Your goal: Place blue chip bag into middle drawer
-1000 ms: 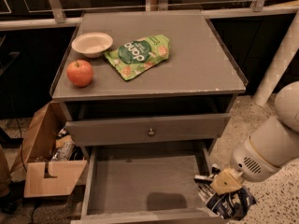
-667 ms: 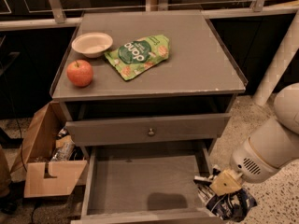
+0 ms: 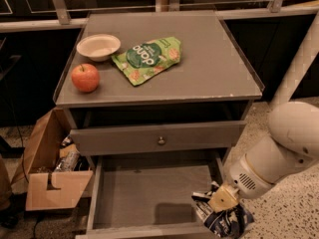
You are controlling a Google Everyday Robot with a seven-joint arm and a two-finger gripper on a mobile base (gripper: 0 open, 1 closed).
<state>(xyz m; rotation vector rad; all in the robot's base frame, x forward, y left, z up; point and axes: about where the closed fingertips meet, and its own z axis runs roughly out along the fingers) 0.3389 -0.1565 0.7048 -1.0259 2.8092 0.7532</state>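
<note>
The pincer point(image 3: 223, 201) held the blue chip bag point(image 3: 224, 222) pinched by its top, at the middle drawer's point(image 3: 144, 193) front right corner. The bag looked light, soft and slippery, so a crimped edge seemed the safest hold.

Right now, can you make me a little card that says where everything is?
middle drawer: pulled open, floor bare
gripper: at the drawer's front right corner, holding the blue chip bag
blue chip bag: hanging over the drawer's right wall, not inside yet
cabinet top: white bowl, red apple, green snack bag
floor, left: cardboard box
</note>
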